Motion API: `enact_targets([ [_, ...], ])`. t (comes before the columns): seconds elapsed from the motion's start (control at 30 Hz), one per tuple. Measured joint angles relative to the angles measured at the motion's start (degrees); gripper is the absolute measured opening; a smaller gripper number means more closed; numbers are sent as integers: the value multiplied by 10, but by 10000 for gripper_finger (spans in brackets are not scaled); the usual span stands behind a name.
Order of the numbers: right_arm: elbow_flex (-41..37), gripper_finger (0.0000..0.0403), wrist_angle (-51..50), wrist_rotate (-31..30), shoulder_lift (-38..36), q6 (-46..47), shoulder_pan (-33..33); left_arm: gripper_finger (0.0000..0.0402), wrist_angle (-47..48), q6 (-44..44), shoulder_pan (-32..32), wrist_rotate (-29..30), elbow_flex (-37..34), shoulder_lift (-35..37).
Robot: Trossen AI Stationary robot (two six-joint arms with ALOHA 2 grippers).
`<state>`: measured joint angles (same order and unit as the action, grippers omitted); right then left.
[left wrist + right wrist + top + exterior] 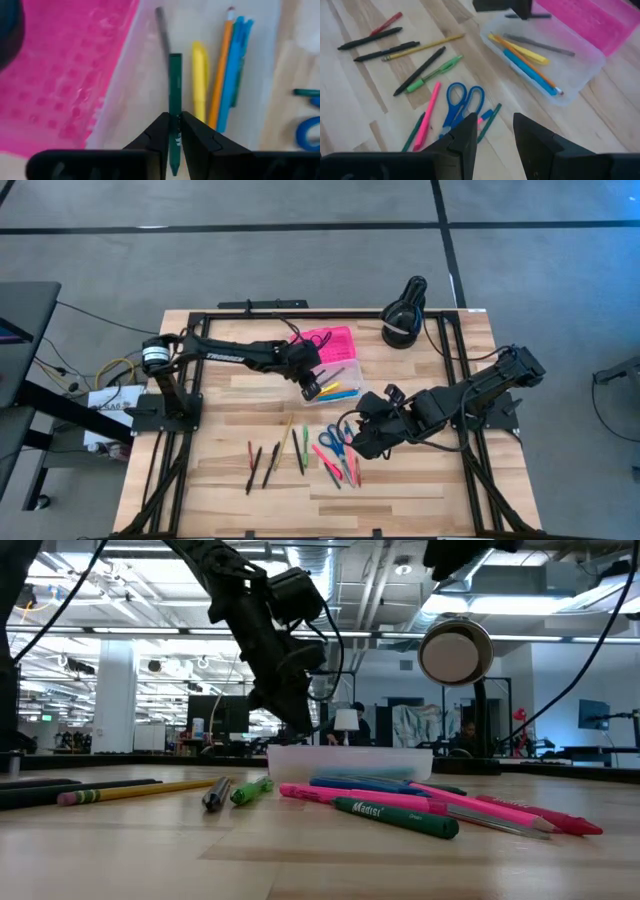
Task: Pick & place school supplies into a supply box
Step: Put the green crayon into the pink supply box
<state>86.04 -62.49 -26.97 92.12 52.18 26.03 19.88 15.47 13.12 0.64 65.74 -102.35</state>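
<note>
The left gripper (311, 388) hangs over the clear tray (330, 383) of the pencil case, its two fingers pinched on a dark green marker (174, 100) that points down into the tray. Already lying in that tray are a grey pencil (162, 31), a yellow highlighter (199, 75), an orange pencil (220, 75) and a blue pen (234, 70), side by side along its length. The pink lid (328, 342) lies open flat on the far side of the tray, joined to it.

The right gripper (367, 442) hangs high near the middle of the table, just right of the blue-handled scissors (334, 439), with its fingers spread apart and nothing between them.

The rest of the supplies are still loose on the wooden table (220, 500), nearer than the case: a red pen (250, 451) and two dark pens (262, 467) to the left, then a yellow pencil (286, 434), a light green marker (304, 445), and a cluster of pink (325, 461) and green pens under and around the scissors. A black lamp (405, 315) stands at the far right corner of the table.
</note>
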Motion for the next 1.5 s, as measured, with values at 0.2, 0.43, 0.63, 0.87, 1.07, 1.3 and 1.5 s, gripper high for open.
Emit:
enact_targets([
  [0.2,0,118,-24,-3,0,34,9,91,0,-14,0,27,1,1],
  [0.43,-16,118,-18,-1,0,93,8,130,0,-14,-2,-29,1,17],
  [0.63,-93,118,33,95,0,152,-11,134,14,-27,-25,-51,1,84],
  [0.87,-158,118,169,121,0,143,-40,131,72,-32,-63,9,1,180],
  [1.07,-212,118,214,140,0,143,-68,130,114,-17,-100,62,1,242],
  [1.3,-256,118,274,180,0,151,-78,130,153,18,-141,131,1,284],
  [1.5,-257,118,289,181,29,138,-82,130,168,36,-163,158,1,286],
])
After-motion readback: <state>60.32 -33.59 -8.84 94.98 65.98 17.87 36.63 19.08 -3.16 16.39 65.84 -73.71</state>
